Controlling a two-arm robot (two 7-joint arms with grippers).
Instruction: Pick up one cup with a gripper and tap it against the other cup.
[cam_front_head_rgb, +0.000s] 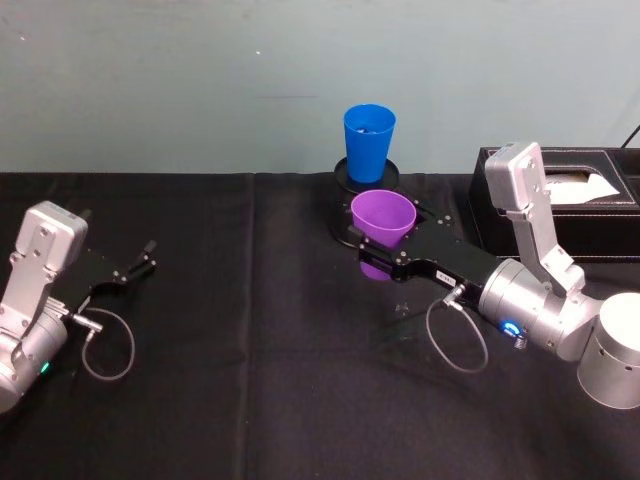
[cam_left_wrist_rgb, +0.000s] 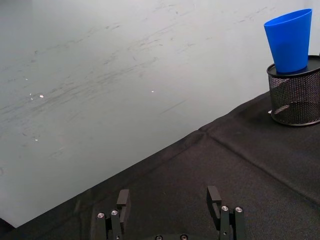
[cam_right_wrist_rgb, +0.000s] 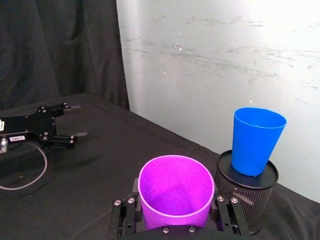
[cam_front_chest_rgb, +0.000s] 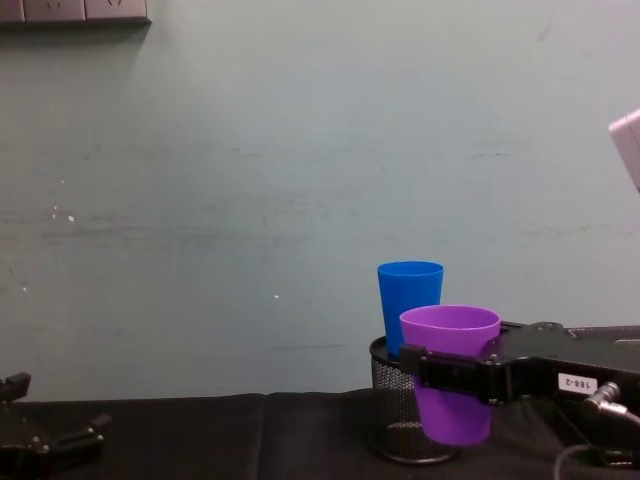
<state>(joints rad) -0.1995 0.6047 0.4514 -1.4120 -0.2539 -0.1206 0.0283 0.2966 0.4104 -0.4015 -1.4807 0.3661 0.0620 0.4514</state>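
Left gripper (cam_front_head_rgb: 135, 262) sits parked, fingers apart and empty; blue cup (cam_front_head_rgb: 368, 140) perches on mesh holder (cam_front_head_rgb: 352, 180), purple cup (cam_front_head_rgb: 383, 217) hangs just before it, pinched in right gripper (cam_front_chest_rgb: 452, 372), so I'd nudge forward gently and level, else blue may topple.

Tight ahead, open on the left

Just beyond my right gripper (cam_front_head_rgb: 380, 258) and its purple cup (cam_front_head_rgb: 382, 218) stood the mesh holder (cam_front_chest_rgb: 390, 415) topped by the blue cup (cam_front_head_rgb: 368, 130); a black box (cam_front_head_rgb: 510, 215) crowded its right; bare cloth (cam_front_head_rgb: 250, 330) lay free leftward.
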